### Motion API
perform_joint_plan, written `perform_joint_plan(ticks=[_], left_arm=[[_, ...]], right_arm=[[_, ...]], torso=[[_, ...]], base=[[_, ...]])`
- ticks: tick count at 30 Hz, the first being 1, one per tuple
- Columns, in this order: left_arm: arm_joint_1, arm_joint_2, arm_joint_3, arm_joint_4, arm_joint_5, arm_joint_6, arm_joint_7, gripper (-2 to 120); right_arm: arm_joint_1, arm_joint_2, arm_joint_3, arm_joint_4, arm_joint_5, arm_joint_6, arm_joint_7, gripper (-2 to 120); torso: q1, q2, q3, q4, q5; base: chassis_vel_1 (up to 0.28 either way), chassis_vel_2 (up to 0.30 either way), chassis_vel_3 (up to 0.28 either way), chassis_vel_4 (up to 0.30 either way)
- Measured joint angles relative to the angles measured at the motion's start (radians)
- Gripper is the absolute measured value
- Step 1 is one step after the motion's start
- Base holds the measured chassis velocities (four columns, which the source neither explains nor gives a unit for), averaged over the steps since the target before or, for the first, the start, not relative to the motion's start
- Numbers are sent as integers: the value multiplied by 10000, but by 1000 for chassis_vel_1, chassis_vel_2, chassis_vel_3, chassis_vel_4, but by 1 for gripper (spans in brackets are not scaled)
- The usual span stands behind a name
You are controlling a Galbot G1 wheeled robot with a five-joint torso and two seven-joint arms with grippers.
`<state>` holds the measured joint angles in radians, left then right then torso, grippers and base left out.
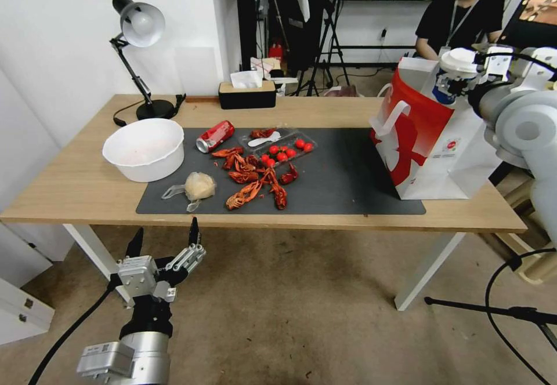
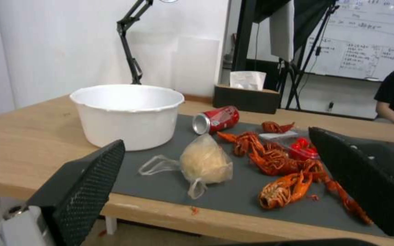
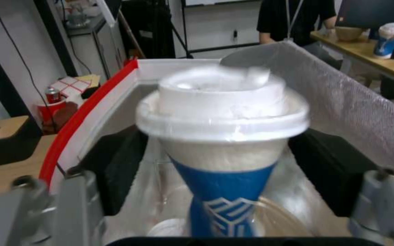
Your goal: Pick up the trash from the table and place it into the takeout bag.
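Above takeout bag [image 1: 429, 141], releasing paper cup [image 3: 222, 136]

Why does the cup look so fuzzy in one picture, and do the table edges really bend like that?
Right wrist view: the blue white-lidded paper cup sits very near the lens, so its lid blurs. Head view: a wide lens bows the light-wood table. Left wrist view: the black gripper fingers loom soft in front.
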<state>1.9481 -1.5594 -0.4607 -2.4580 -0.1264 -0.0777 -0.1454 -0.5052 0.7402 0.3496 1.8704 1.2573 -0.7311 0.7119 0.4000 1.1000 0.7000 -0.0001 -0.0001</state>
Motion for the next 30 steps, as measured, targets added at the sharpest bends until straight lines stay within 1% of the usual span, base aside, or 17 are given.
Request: perform_joint_plan(ticks=[2,3,5,11,22,25,28,29,30], left_arm=[[18,-18,3,-15,37,-2,-1,100],[18,-18,3,-15,37,-2,-1,100],[29,-19,2,-22,69,-4,-1,100],[18,-23,2,-43,85,-5,-1,100],[-92,-6,4,-44,79,34,5,100],[-96,2,-1,-40,70,35,5,100],[-134,7,-12,-21,60,35,5,100],[-134,7,-12,-21,60,35,5,100],[-145,3,-13,-15,53,35,5,100]], right_arm=[[4,-44,-16,25,256,0,127,91],[4,-44,-16,25,256,0,127,91],[32,-73,-49,26,365,0,203,99],[15,-129,-69,23,576,0,280,100],[-186,-139,121,93,474,0,102,100],[-267,-135,218,259,225,47,-154,100],[-422,-143,241,637,-477,495,-785,100],[-422,-143,241,637,-477,495,-785,100],[-497,-153,242,781,-725,684,-1011,100]], torso=[[0,0,1,1,0],[0,0,1,1,0],[0,0,0,1,1],[0,0,0,1,0],[0,0,0,0,1],[0,0,0,0,1],[0,0,0,2,0],[0,0,0,2,0],[0,0,0,1,0]], base=[[0,0,0,0],[0,0,0,0],[0,0,0,0],[0,0,0,0],[0,0,0,0],[0,0,0,0],[0,0,0,0],[0,0,0,0],[0,0,0,0]])
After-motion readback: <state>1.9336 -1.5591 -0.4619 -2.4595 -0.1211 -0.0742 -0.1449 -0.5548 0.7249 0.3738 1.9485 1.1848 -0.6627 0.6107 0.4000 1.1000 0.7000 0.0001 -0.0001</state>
